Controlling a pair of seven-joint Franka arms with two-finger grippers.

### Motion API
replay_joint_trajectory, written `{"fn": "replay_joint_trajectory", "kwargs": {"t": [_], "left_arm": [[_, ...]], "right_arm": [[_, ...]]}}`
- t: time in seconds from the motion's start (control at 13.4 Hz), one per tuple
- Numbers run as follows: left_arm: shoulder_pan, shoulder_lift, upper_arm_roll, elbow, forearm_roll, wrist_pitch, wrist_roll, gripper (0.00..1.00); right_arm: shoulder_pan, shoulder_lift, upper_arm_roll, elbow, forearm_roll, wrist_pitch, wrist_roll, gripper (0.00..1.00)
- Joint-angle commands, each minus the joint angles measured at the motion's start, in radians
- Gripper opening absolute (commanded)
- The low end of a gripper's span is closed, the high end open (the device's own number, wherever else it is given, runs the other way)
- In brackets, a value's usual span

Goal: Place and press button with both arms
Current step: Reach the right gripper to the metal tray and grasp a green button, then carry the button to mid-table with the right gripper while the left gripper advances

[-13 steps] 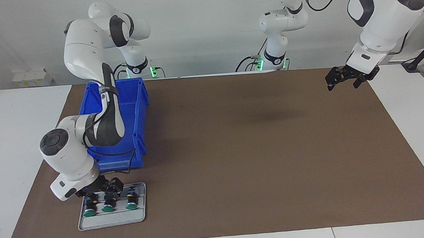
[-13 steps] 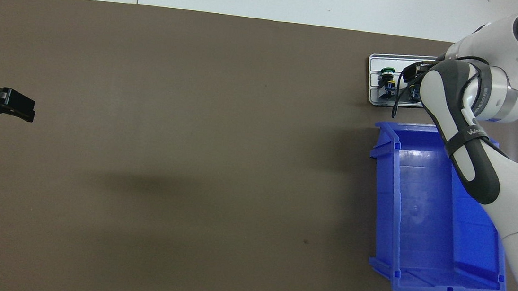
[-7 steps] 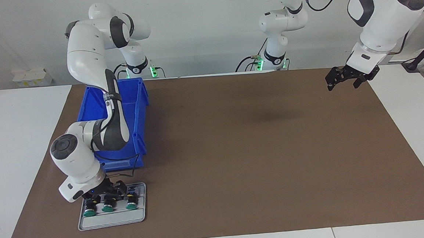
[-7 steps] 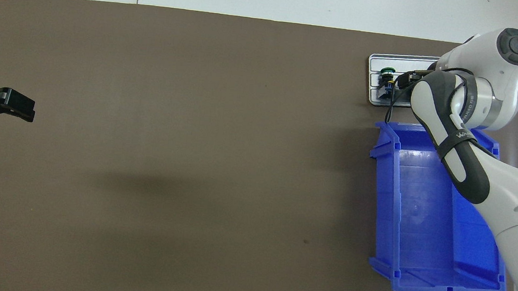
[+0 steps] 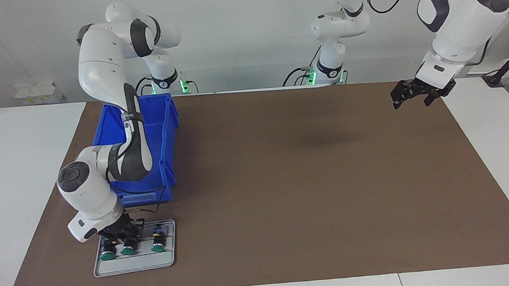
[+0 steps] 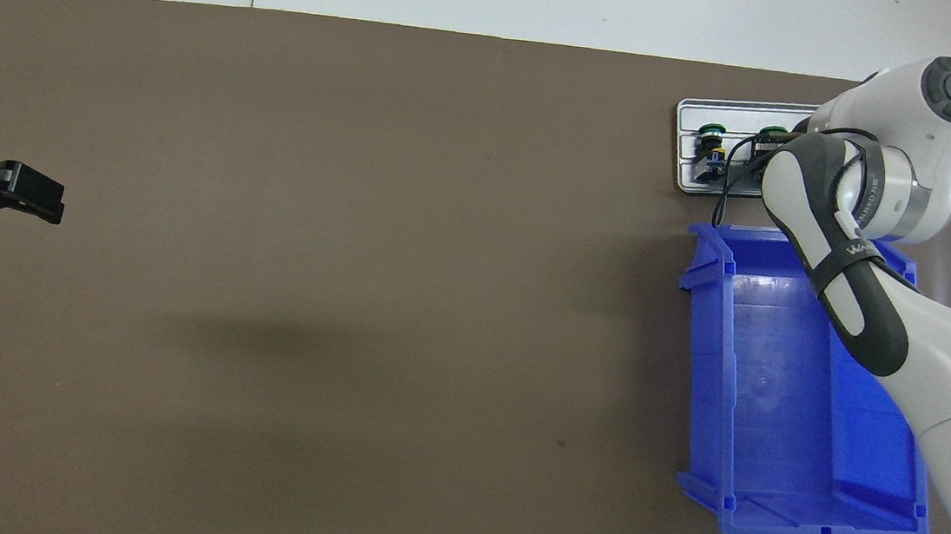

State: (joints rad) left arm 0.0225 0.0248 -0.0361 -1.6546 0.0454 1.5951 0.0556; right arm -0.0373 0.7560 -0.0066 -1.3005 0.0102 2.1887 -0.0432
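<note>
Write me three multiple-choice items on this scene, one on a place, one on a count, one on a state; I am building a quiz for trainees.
1. Where is the grey tray of buttons?
A. inside the bin
B. farther from the robots than the blue plastic bin
C. at the left arm's end

2. How many green-capped push-buttons lie on it?
A. two
B. three
C. five

3. The right gripper is
A. down at the tray
B. over the bin
C. over bare mat

Key: B, the tray lies lower in the facing view; B, three caps show; A, the right gripper sits among the buttons.

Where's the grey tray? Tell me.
The grey tray lies at the right arm's end of the table, just farther from the robots than the blue bin.
</note>
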Motion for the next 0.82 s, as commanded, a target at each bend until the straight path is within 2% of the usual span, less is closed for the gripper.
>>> {"fn": "replay_joint_trajectory", "kwargs": {"t": [0.0, 0.15, 0.3, 0.45, 0.75], "left_arm": [[0.007, -0.034, -0.005, -0.040, 0.016, 0.023, -0.010, 1.00], [0.007, -0.034, -0.005, -0.040, 0.016, 0.023, -0.010, 1.00], [0.007, -0.034, -0.005, -0.040, 0.016, 0.023, -0.010, 1.00], [0.007, -0.034, -0.005, -0.040, 0.016, 0.023, -0.010, 1.00], [0.007, -0.034, -0.005, -0.040, 0.016, 0.023, -0.010, 1.00]], "right_arm": [[-0.004, -0.085, 0.008, -0.040, 0.008, -0.001, 0.086, 0.00], [0.011, -0.138, 0.007, -0.052, 0.004, -0.075, 0.193, 0.00], [0.045, -0.178, 0.007, -0.080, -0.006, -0.093, 0.363, 0.00], [0.109, -0.208, 0.002, -0.112, -0.013, -0.093, 0.629, 0.00], [0.233, -0.216, 0.002, -0.117, -0.070, -0.112, 1.054, 0.00]]}}
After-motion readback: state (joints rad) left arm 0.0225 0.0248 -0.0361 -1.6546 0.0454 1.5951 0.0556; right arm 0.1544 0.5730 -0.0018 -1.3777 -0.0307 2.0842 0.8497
